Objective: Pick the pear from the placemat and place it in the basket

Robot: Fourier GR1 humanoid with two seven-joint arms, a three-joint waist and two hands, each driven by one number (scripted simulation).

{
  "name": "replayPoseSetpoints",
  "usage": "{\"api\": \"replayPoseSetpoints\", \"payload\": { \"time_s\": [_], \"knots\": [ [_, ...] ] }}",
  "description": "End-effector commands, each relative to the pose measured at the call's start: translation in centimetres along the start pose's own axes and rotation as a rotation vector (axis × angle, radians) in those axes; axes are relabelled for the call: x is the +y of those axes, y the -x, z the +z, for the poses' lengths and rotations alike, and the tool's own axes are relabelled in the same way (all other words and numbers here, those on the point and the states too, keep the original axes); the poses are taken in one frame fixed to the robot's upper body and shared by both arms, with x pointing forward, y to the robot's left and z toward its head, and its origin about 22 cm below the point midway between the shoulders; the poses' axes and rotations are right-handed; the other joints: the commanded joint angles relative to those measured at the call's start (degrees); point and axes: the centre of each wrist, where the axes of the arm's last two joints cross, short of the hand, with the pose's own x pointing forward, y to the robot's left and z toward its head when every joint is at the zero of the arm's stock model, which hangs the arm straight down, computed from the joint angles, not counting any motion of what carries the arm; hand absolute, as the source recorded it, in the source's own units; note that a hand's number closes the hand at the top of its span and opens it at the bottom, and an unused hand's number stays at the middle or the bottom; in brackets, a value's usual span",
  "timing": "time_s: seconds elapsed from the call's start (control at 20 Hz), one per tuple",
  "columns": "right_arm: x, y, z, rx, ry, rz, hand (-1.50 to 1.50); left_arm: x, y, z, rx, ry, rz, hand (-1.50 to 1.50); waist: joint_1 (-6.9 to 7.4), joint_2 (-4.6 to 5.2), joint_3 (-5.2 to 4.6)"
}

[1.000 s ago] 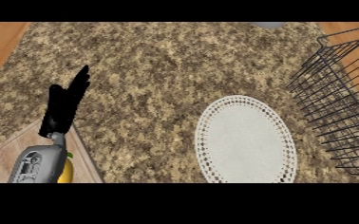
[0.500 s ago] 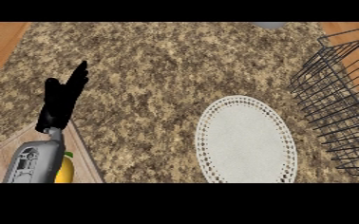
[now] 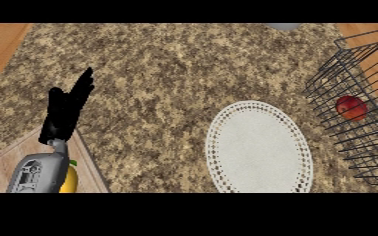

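A white oval placemat (image 3: 258, 150) with a lacy rim lies on the speckled counter at lower right, with nothing on it. At the right edge stands a black wire basket (image 3: 328, 77), and a red round fruit (image 3: 352, 107) shows inside it behind the wires. My left hand (image 3: 66, 111) rests at the left, open with its fingers straight and pointing up, far from the mat and the basket. It holds nothing. My right hand shows nowhere.
A yellow fruit (image 3: 70, 180) peeks out beside my left forearm at the bottom left, over a wooden surface (image 3: 29, 147). A grey object (image 3: 284, 26) is cut off at the top edge. Wood borders the counter at both upper corners.
A red fruit now shows inside the basket where none was visible before. My left hand has stayed almost in place.
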Motion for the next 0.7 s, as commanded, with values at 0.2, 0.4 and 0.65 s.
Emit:
{"api": "replayPoseSetpoints", "payload": {
  "time_s": [0.2,0.4,0.65],
  "knots": [
    [-2.9,1.8,0.1,-0.001,0.289,-0.19,-1.5,-1.6,-1.1,-1.2,-0.002,0.015,0.003,0.0,-0.26,0.04,0.0],
    [-7.1,3.6,1.1,0.08,0.359,-0.282,-1.5,0.1,1.5,0.0,0.002,-0.02,-0.013,0.0,-0.31,-0.03,-0.04],
    [-11.7,8.5,4.4,0.16,0.431,-0.34,-1.5,-1.1,0.6,-0.5,0.014,0.006,0.0,0.0,-0.76,-0.01,-0.01]
  ]
}}
